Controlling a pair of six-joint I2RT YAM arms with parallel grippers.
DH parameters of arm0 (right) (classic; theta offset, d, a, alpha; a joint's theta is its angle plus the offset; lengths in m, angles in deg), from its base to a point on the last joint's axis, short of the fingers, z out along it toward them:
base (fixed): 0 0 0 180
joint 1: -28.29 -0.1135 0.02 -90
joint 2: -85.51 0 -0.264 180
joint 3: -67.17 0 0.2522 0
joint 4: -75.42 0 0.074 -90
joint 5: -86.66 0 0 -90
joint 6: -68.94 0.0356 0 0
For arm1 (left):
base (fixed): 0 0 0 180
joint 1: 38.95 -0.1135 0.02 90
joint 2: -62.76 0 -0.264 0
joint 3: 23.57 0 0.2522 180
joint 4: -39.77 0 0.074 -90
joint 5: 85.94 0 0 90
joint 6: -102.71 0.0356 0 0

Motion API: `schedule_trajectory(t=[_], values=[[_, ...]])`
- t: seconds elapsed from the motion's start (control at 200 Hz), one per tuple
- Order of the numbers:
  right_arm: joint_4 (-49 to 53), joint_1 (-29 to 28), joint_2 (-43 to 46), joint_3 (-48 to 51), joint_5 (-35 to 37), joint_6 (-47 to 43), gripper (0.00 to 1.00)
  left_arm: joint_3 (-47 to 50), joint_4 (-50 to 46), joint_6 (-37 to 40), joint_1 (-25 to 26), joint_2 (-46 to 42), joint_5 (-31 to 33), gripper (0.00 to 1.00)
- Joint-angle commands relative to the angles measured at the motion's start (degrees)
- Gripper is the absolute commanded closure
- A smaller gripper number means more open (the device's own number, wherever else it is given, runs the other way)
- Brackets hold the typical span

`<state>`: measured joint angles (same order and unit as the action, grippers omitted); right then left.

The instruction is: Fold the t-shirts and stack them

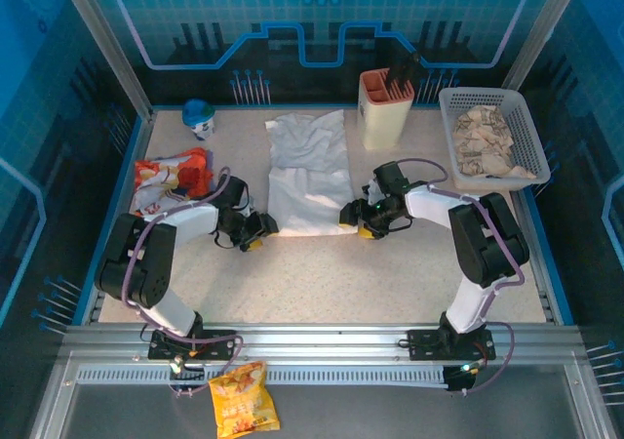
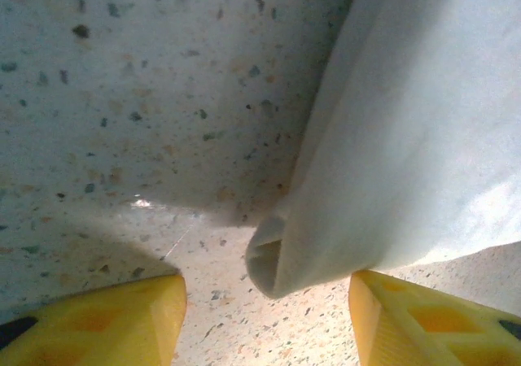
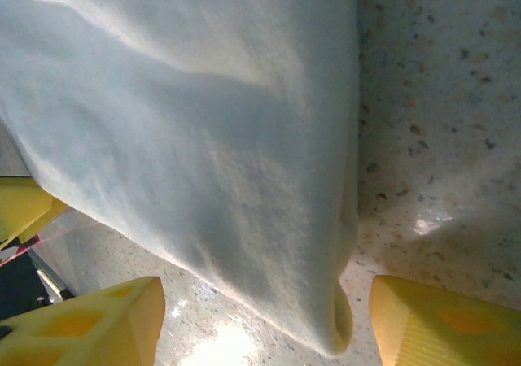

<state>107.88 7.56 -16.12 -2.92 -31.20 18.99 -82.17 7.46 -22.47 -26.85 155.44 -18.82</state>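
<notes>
T-shirt (image 1: pixel 310 180), corners between open left hand (image 1: pixel 258 232), right hand (image 1: pixel 353 220)

walls (image 1: pixel 322 29): blue circuit-pattern panels | tabletop (image 1: pixel 322 273): pale, speckled | front: aluminium rails (image 1: pixel 322 346) | light: bright, even

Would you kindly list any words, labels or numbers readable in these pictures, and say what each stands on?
No text reads clearly.
Yellow snack bag: print too blurred.
Orange-and-white snack packets: print too small.
White fabric t-shirt: no writing shows.
</notes>
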Motion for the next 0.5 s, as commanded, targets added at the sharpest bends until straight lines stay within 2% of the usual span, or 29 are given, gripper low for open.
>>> schedule_trajectory(t=[0.0,0.19,0.495], values=[[-1.8,-0.8,-1.8,-0.9,-0.4,1.5,0.36,-0.8,11.4,-1.0,0.6,4.3,-1.5,0.47],[-3.6,-1.1,-2.1,-1.0,-0.4,2.6,0.46,-1.1,15.0,-3.6,0.5,4.8,-2.7,0.52],[-3.1,-1.0,-1.9,-1.2,-0.2,2.5,0.46,-3.0,12.0,-4.2,0.4,2.6,-3.6,0.51]])
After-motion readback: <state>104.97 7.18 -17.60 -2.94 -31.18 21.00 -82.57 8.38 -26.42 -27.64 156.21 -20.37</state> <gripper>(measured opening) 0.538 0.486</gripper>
